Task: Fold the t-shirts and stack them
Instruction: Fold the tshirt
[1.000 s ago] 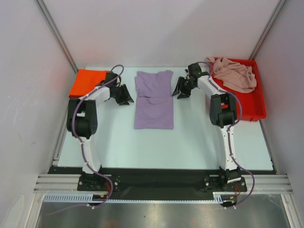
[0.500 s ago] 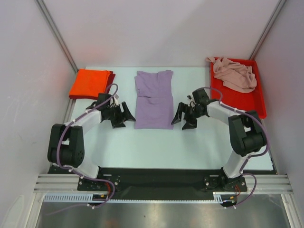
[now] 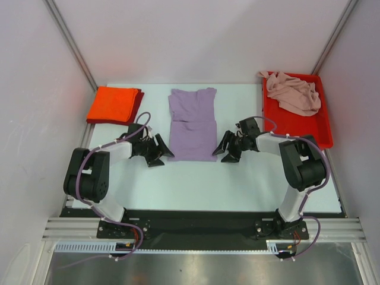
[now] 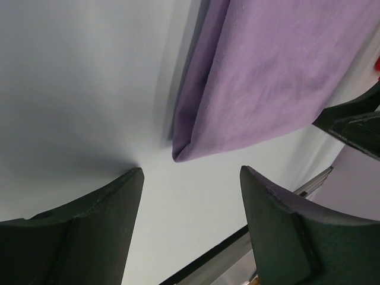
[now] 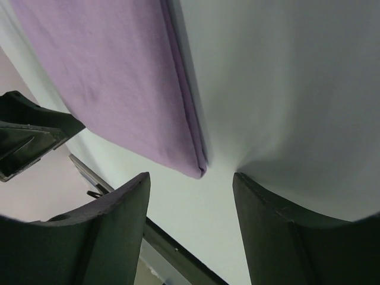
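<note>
Counter (image 3: pixel 196 184): pale, flat surface carrying everything; a bare stretch lies between the arm bases and the shirts.
Left hand (image 3: pixel 163 155): low over the counter at the near left corner of the lavender t-shirt, fingers spread wide apart, holding nothing.
Left hand, wrist view (image 4: pixel 191 172): the folded corner of the shirt lies just beyond the gap between the two dark fingers, slightly toward the left one, touching neither.
Right hand (image 3: pixel 224 155): low at the shirt's near right corner, facing the left hand across the hem, fingers likewise parted and empty.
Right hand, wrist view (image 5: pixel 191 176): the shirt's folded corner sits just beyond the gap between the fingers, apart from both.
Lavender t-shirt (image 3: pixel 192 124): folded into a long upright rectangle in the middle of the counter, collar end far, hem end near; its near edge lies between the two hands.
Lavender t-shirt, close up (image 4: pixel 261 77) (image 5: pixel 113 77): layered folded edge visible along each side, cloth lying flat.
Orange-red t-shirt (image 3: pixel 113 104): folded square at the far left, well apart from the left hand; a darker red edge shows along its right side.
Red tray (image 3: pixel 297 127): at the far right, beyond the right hand.
Pale pink t-shirt (image 3: pixel 294 92): crumpled in the tray's far end.
</note>
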